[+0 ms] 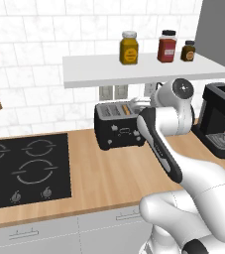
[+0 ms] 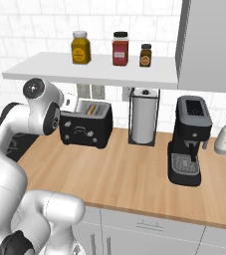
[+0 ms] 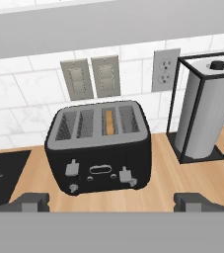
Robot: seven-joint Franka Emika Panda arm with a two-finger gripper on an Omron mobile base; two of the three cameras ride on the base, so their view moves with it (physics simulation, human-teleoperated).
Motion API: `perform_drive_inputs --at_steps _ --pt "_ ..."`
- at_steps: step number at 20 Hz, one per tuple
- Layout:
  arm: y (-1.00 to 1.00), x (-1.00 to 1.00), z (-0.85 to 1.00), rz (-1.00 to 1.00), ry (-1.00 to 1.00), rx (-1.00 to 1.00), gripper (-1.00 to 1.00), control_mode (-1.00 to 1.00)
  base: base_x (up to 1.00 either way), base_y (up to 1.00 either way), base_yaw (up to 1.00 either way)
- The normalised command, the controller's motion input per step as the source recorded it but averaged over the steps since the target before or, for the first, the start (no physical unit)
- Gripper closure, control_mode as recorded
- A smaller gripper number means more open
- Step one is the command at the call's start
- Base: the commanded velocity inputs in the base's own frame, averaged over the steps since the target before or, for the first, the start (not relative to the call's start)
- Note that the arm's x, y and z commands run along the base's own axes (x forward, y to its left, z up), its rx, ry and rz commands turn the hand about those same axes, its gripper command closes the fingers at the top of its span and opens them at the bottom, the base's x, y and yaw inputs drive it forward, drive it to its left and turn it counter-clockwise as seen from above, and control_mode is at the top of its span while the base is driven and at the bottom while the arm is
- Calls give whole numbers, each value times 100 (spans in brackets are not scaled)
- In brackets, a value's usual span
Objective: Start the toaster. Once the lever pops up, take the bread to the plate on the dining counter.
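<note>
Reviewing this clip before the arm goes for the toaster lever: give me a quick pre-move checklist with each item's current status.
1. Bread loaded in a toaster slot: ok, a tan slice stands in the third slot from the left in the hand view.
2. Gripper free to push: ok, jaws wide open, nothing between them.
3. Gripper lined up with toaster front: ok, it faces the front, apart from it.
4. Levers not yet pressed: cannot tell; two pale levers show on the front, their travel is unclear.
5. Path clear of the paper towel holder: ok, it stands on the counter beside the toaster, apart from it.
6. Plate in sight: not ok.
</note>
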Motion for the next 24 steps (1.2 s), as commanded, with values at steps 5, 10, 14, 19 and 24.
perform_drive_inputs --at_steps 5,10,14,19,24 --pt "0 0 0 0 0 0 -100 -100 0 0 0" --pt "0 0 0 0 0 0 -100 -100 0 0 0" --pt "0 0 0 0 0 0 -100 -100 0 0 0" --pt "0 0 0 0 0 0 -100 -100 0 0 0" --pt "0 0 0 0 0 0 -100 -100 0 0 0"
